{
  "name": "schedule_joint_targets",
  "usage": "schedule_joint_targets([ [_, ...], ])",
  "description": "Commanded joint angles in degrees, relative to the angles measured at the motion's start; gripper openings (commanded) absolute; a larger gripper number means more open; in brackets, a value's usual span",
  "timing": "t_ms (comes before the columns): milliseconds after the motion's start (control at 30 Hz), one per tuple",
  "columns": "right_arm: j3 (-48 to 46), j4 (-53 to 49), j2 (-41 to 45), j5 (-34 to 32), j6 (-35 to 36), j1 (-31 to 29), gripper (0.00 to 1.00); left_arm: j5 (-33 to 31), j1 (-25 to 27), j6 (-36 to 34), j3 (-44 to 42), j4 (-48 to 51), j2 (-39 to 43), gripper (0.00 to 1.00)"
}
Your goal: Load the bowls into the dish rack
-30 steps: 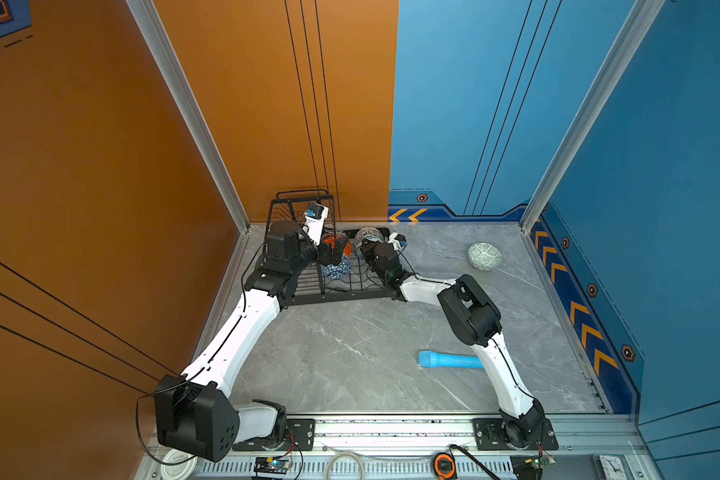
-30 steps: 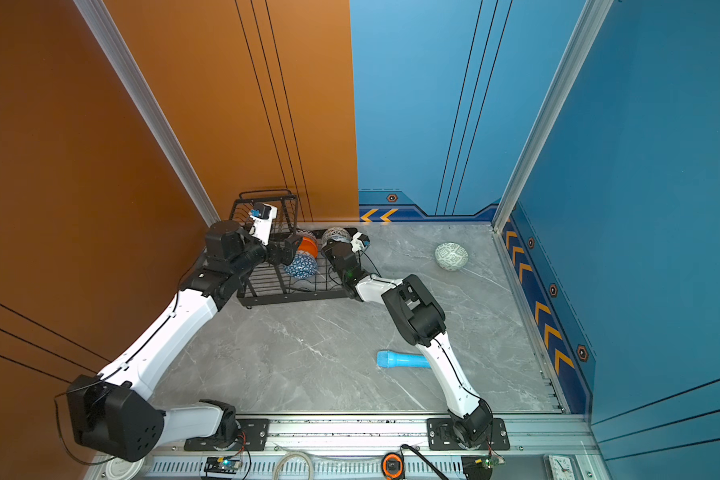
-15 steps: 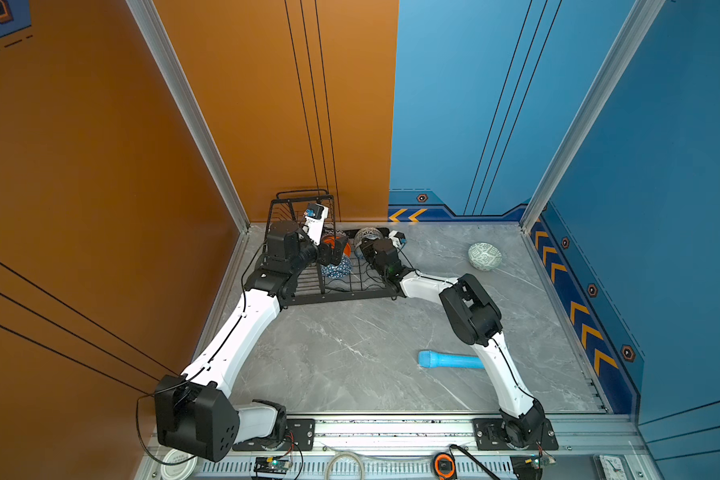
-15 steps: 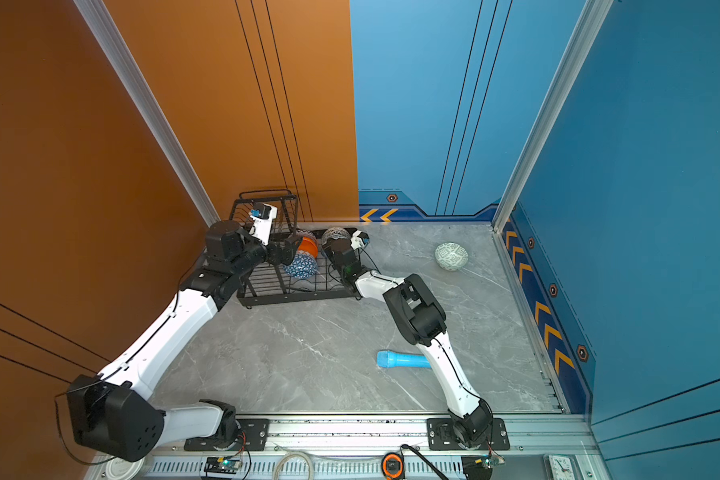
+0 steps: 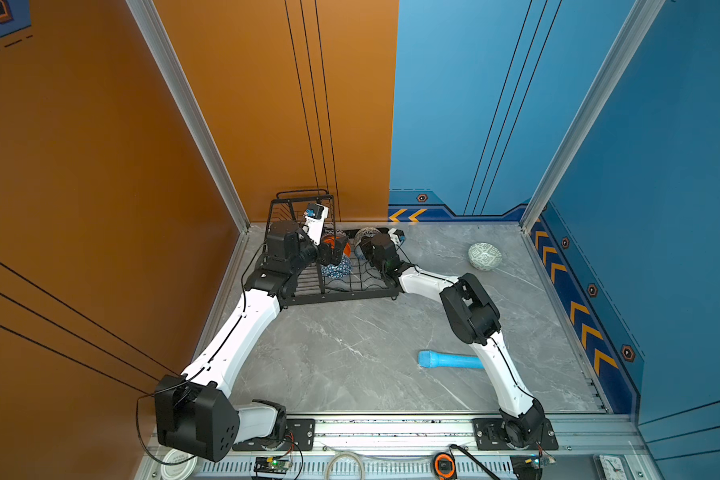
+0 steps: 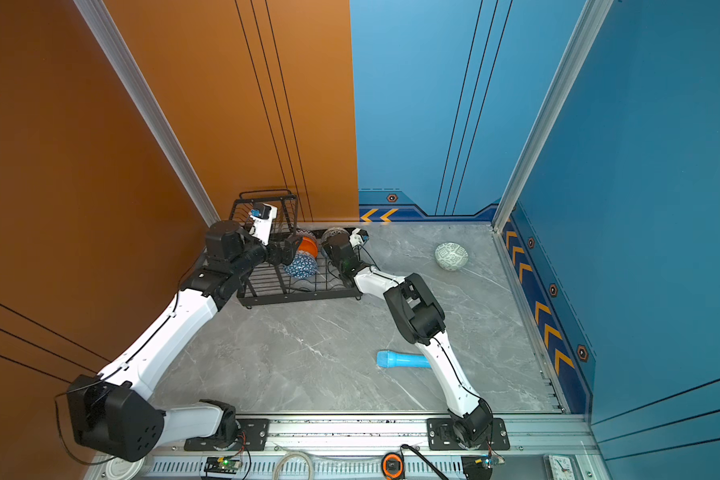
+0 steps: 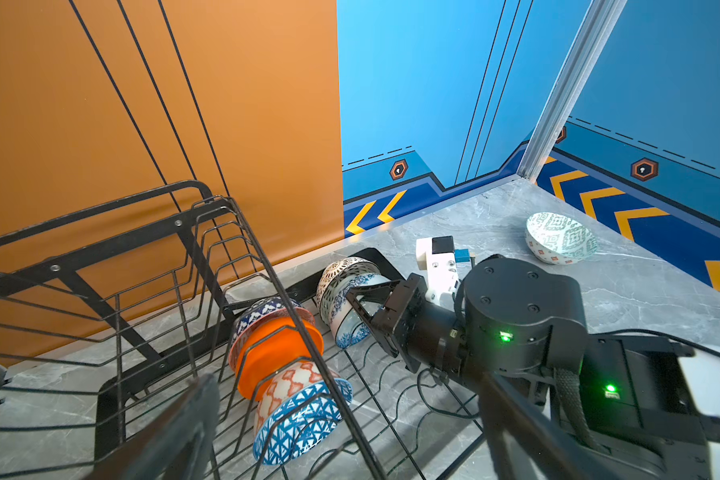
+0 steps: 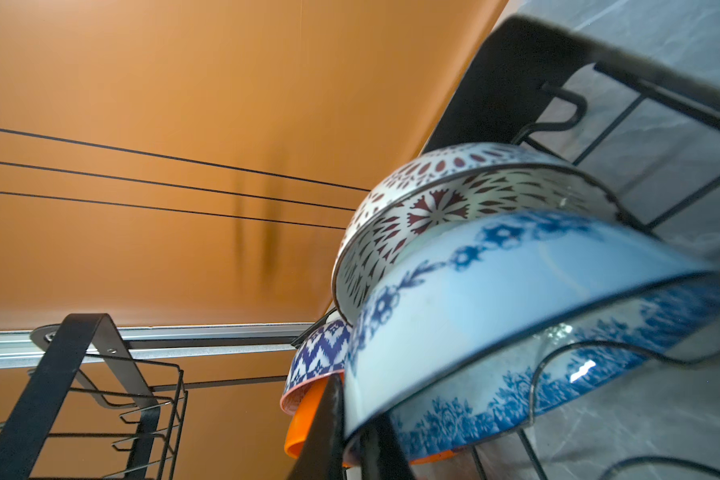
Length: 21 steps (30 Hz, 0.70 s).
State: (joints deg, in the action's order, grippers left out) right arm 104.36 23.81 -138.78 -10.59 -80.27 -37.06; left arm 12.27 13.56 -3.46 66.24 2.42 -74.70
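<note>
**Floral bowl pinched in rack**

Both top views: the rack (image 5: 341,293) is sitting in the worktop's (image 5: 350,353) far-left corner, the green bowl (image 5: 484,256) lying well apart.

Left wrist view: the left gripper (image 7: 346,378) is holding its jaws wide. The right gripper (image 7: 352,297) is pinching the floral bowl's (image 7: 348,332) rim in the lower tray.

Right wrist view: that bowl is standing on edge beside the dotted bowl (image 8: 433,199).

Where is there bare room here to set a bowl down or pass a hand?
Free: the table between the dish rack and the light blue cylinder; also between rack and pale green bowl. Crowded: the rack's back, where stacked bowls, left gripper and right gripper, shut on the floral bowl, meet.
</note>
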Motion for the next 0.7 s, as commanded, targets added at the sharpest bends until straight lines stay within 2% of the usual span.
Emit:
schedule_joint_targets([
  [0, 1.7, -4.7, -2.1, -0.5, -0.9, 0.4, 0.12, 0.6, 0.3, -0.4, 1.1, -0.3, -0.4, 0.98],
  [667, 7.6, -8.6, -5.3, -0.1, -2.7, 0.7, 0.16, 0.8, 0.1, -0.2, 1.1, -0.5, -0.6, 0.98],
])
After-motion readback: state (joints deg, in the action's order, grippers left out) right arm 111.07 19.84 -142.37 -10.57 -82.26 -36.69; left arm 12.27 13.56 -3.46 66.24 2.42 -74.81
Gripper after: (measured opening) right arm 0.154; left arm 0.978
